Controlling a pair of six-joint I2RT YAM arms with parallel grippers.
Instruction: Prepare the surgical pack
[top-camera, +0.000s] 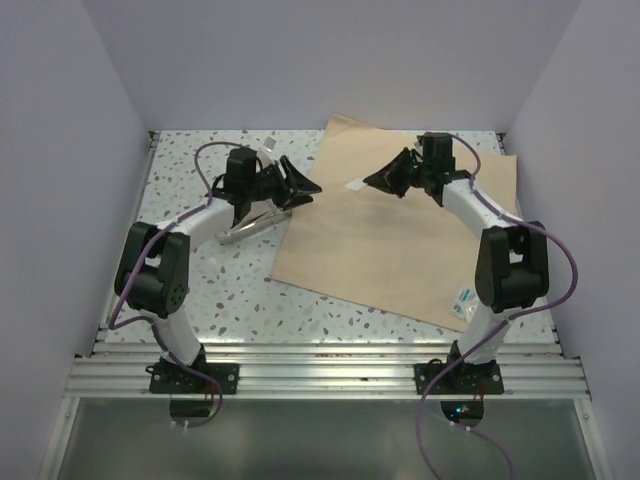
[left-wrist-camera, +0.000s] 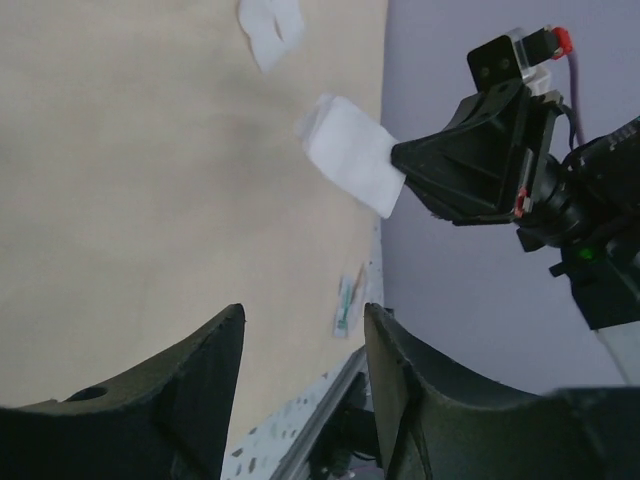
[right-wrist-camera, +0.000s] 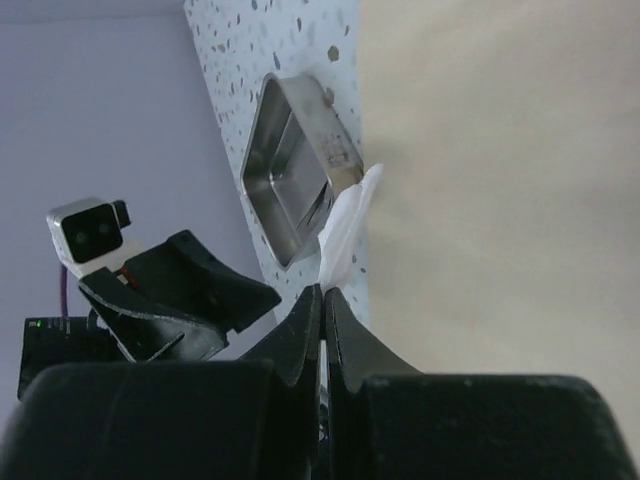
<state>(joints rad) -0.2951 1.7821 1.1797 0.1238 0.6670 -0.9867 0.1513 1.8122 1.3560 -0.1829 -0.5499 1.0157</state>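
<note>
Right wrist, right tool (right-wrist-camera: 323, 293) pinching gauze (right-wrist-camera: 345, 225), apparently

Right pincer (right-wrist-camera: 323, 293) clamps gauze (right-wrist-camera: 346, 222); metal tray (right-wrist-camera: 287, 185) beyond, beside wrap sheet (right-wrist-camera: 500, 200).

Count:
- 2 arms: left arm (top-camera: 160, 270), right arm (top-camera: 505, 265)
- 2 grippers: left gripper (top-camera: 305, 188), right gripper (top-camera: 372, 180)
- 1 tan wrap sheet (top-camera: 400, 250)
- 1 metal tray (right-wrist-camera: 295, 175)
- 2 white gauze pieces in the left wrist view: top gauze square (left-wrist-camera: 270, 30) and middle gauze square (left-wrist-camera: 350, 165)
- 1 small printed packet (top-camera: 465, 297), lower right of the top view
</note>
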